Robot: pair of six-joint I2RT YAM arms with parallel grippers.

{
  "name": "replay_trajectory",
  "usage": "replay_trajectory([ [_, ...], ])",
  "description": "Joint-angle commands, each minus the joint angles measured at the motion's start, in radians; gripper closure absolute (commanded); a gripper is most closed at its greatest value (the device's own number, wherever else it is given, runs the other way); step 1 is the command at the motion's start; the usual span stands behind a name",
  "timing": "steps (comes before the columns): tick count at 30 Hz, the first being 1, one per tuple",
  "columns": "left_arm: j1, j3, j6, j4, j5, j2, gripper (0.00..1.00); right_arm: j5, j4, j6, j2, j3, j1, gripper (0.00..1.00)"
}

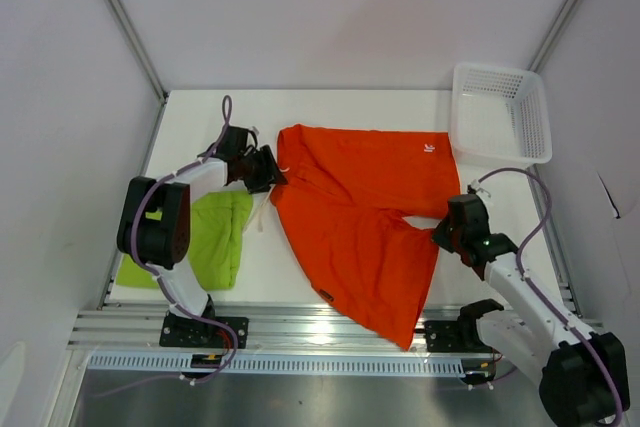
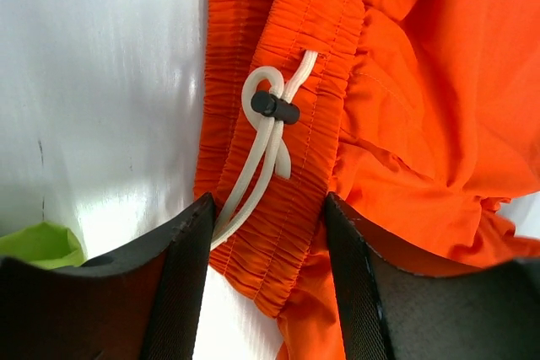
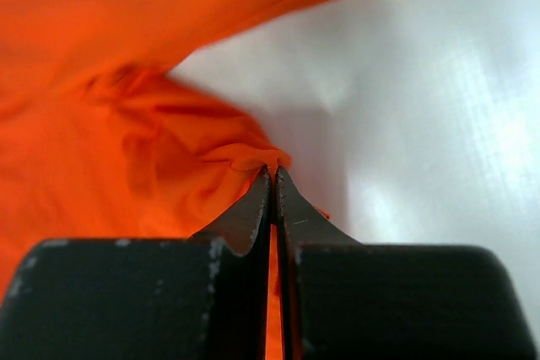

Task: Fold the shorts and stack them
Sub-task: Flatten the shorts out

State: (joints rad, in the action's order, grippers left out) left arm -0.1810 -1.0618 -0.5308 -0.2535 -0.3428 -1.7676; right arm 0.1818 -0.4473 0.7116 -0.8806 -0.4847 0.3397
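The right gripper [image 3: 272,176] is clamped tight, its jaws pressed together on a small bunched pinch of the orange shorts [image 3: 101,124], with a sliver of orange showing in the slit between them. It grips the right edge of the fabric, about where the two legs part [image 1: 440,237]. Its arm stretches from the near right corner, forward and inward, low over the table [image 1: 380,107].

The orange shorts [image 1: 360,217] lie spread out mid-table, fairly flat with soft creases. One leg runs toward the near edge, its hem lying over the metal rail [image 1: 300,327]. The other runs rightward and carries a small white logo [image 1: 429,147].

To the left, the green shorts [image 1: 215,237] lie folded into a compact pad near the left arm's base. A strip of bare table lies between them and the orange pair.

The left arm bends at the elbow above that pad and reaches forward and right. The left gripper [image 2: 270,208] is partly open, one finger on each side of the gathered elastic waistband, closed on nothing. The white drawstring [image 2: 270,137] loops through a black toggle [image 2: 276,107] just beyond its fingers.

A white mesh basket [image 1: 497,157] stands in the far right corner.
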Motion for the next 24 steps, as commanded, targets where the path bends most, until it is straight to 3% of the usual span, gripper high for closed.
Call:
replay_trajectory([
  [1, -0.005, -0.012, 0.012, -0.006, 0.016, 0.074, 0.43, -0.015, 0.047, -0.07, -0.052, -0.037, -0.123, 1.0],
  [11, -0.012, 0.033, -0.001, -0.001, 0.051, 0.114, 0.43, 0.061, 0.061, -0.098, -0.092, -0.06, -0.361, 1.0],
  [12, -0.012, 0.034, -0.003, -0.001, 0.051, 0.114, 0.43, 0.038, 0.071, -0.124, -0.095, -0.06, -0.39, 0.93],
  [14, -0.017, 0.04, -0.005, -0.001, 0.051, 0.115, 0.43, -0.022, 0.084, -0.138, -0.112, -0.068, -0.404, 0.7],
  [15, -0.02, 0.042, -0.005, -0.001, 0.051, 0.114, 0.43, -0.043, 0.082, -0.159, -0.121, -0.074, -0.412, 0.33],
  [16, -0.028, 0.042, -0.005, -0.006, 0.053, 0.112, 0.43, -0.044, 0.073, -0.158, -0.133, -0.083, -0.413, 0.19],
  [18, -0.035, 0.051, -0.005, -0.004, 0.062, 0.108, 0.42, -0.074, 0.062, -0.17, -0.156, -0.11, -0.413, 0.11],
  [21, -0.051, 0.08, -0.015, 0.019, 0.061, 0.109, 0.41, -0.18, 0.082, -0.188, -0.129, -0.133, -0.401, 0.14],
  [23, -0.06, 0.135, -0.041, 0.104, 0.039, 0.103, 0.4, -0.332, 0.12, -0.184, -0.124, -0.176, -0.27, 0.2],
  [24, -0.06, 0.135, -0.041, 0.105, 0.039, 0.103, 0.4, -0.334, 0.14, -0.184, -0.124, -0.176, -0.269, 0.2],
])
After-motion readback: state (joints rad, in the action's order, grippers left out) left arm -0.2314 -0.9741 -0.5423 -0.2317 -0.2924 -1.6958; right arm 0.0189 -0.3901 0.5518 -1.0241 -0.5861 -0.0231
